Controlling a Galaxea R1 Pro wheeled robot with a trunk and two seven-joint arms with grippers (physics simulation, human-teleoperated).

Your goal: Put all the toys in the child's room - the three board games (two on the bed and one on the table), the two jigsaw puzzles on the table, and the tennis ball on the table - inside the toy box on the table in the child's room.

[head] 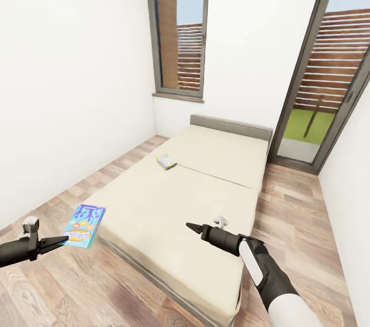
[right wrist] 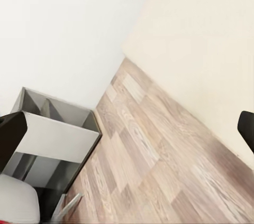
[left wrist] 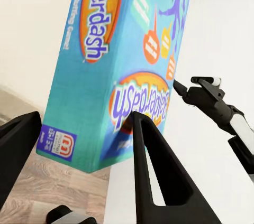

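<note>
My left tool [head: 66, 239] is clamped on a blue board game [head: 84, 225], holding it upright off the foot corner of the bed [head: 154, 204], over the wood floor [head: 61, 286]; in the left wrist view the box [left wrist: 116, 60] sits between my fingers [left wrist: 153, 166]. My right tool [head: 189, 226] hovers over the mattress near the foot end, fingers spread wide. Second board game [head: 166, 161] lies flat mid-bed, near the left edge, well apart from both tools.

Head cam looks down along bed [head: 195, 188]. Left wrist cam sits close behind held board game [left wrist: 114, 60], sharing right arm [left wrist: 211, 100]. Right wrist cam faces floor [right wrist: 153, 166].
</note>
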